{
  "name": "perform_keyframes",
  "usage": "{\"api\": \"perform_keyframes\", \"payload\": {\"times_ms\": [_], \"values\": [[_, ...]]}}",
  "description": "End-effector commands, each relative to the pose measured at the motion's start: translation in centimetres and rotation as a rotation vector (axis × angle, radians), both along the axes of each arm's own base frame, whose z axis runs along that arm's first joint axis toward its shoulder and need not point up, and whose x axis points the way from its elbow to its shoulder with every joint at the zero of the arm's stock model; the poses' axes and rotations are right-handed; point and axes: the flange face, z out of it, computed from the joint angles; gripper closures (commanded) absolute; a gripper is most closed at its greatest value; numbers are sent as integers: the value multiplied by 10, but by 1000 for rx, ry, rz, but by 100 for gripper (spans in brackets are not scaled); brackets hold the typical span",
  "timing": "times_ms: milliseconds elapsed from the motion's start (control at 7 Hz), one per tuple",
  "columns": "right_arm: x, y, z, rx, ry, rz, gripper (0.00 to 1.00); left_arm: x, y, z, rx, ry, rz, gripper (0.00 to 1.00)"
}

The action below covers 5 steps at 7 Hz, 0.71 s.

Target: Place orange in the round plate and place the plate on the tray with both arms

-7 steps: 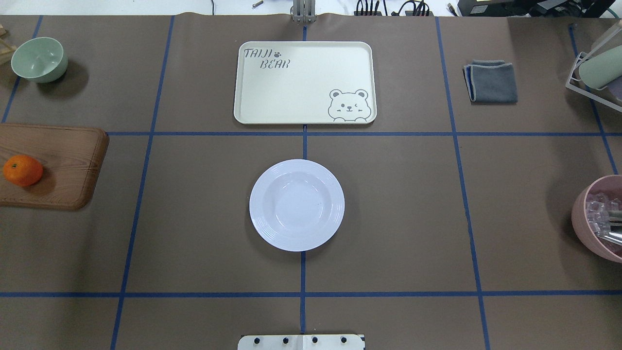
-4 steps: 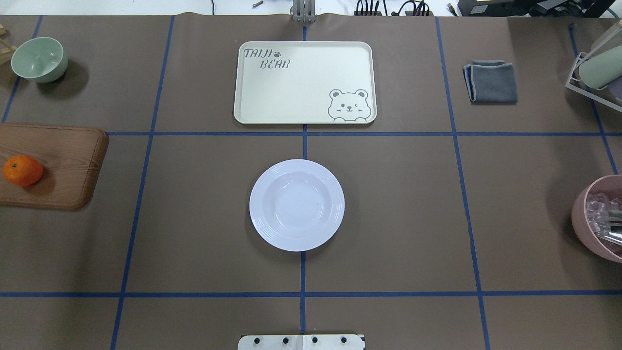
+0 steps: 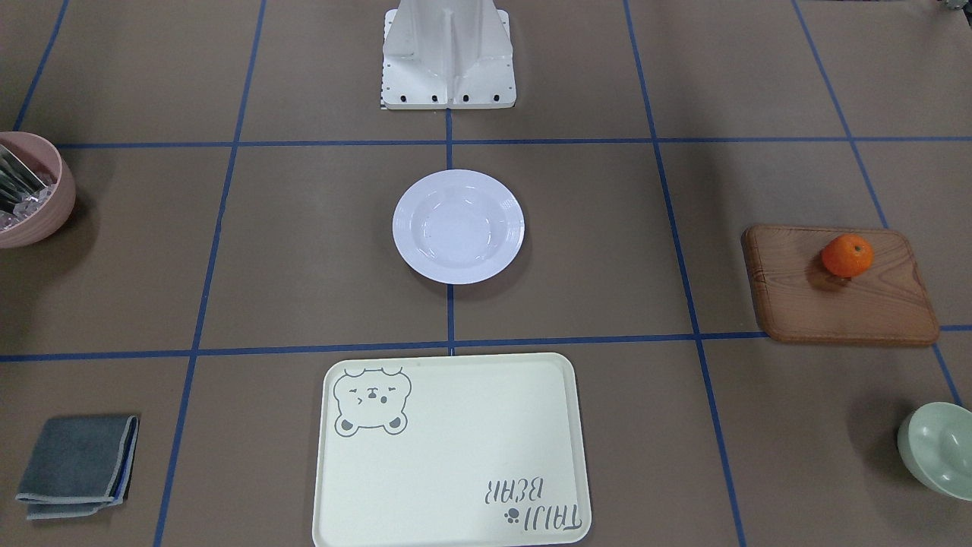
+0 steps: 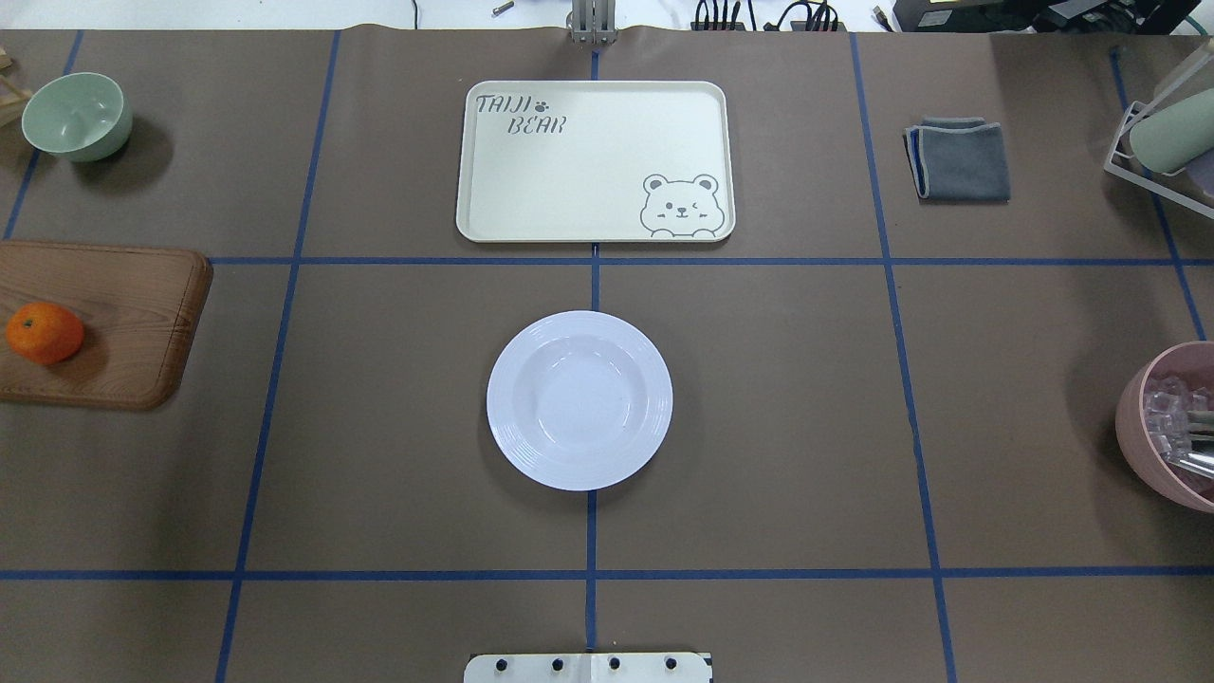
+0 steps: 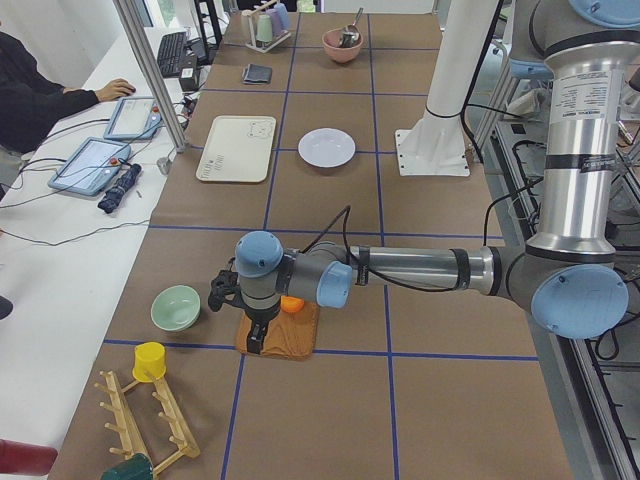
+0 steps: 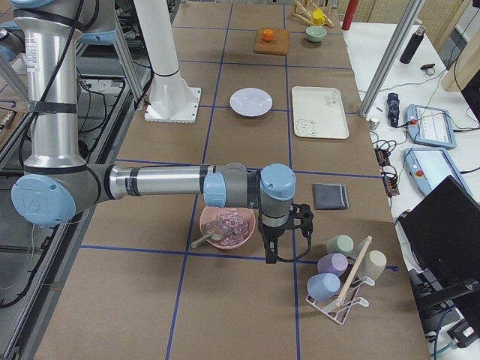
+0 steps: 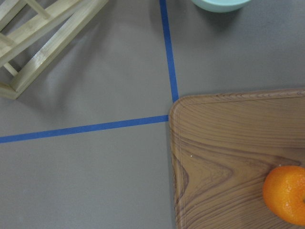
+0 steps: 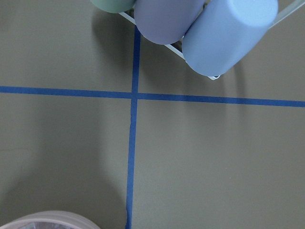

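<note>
The orange [image 4: 44, 333] [image 3: 847, 255] lies on a brown wooden board [image 4: 123, 304] at the table's left edge. The white round plate [image 4: 579, 321] [image 3: 458, 178] sits bare at the table's middle. The cream bear tray [image 4: 588, 161] [image 3: 456, 448] lies beyond it, with nothing on it. My left gripper [image 5: 256, 343] hangs over the board's outer edge, just beside the orange [image 5: 291, 305]; the left wrist view has the orange [image 7: 286, 193] at its lower right. My right gripper [image 6: 268, 251] hovers next to the pink bowl. Both grippers are open.
A pink bowl [image 4: 1171, 427] with clear pieces and a utensil stands at the right edge. A rack of cups [image 4: 1162, 133] and a folded grey cloth [image 4: 958, 159] sit far right. A pale green bowl [image 4: 76, 114] stands far left. A person sits at a side desk [image 5: 40, 90].
</note>
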Motion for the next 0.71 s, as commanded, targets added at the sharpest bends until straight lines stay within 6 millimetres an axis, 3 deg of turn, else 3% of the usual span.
{"api": "perform_keyframes", "payload": {"times_ms": [0,143,286,429,571], "values": [[-1,-2,-9,20,-11,-2,0,57,-25,-45,16,28,32,1],[-1,0,1,-3,-7,2,0,79,-44,-69,-15,53,-2,1],[-2,0,7,-14,-8,1,0,114,-45,-78,-72,63,-16,1],[-4,-1,10,-22,-7,0,0,148,-37,-74,-142,60,-26,1],[-4,-1,10,-23,-8,1,0,158,-34,-72,-179,61,-42,1]]}}
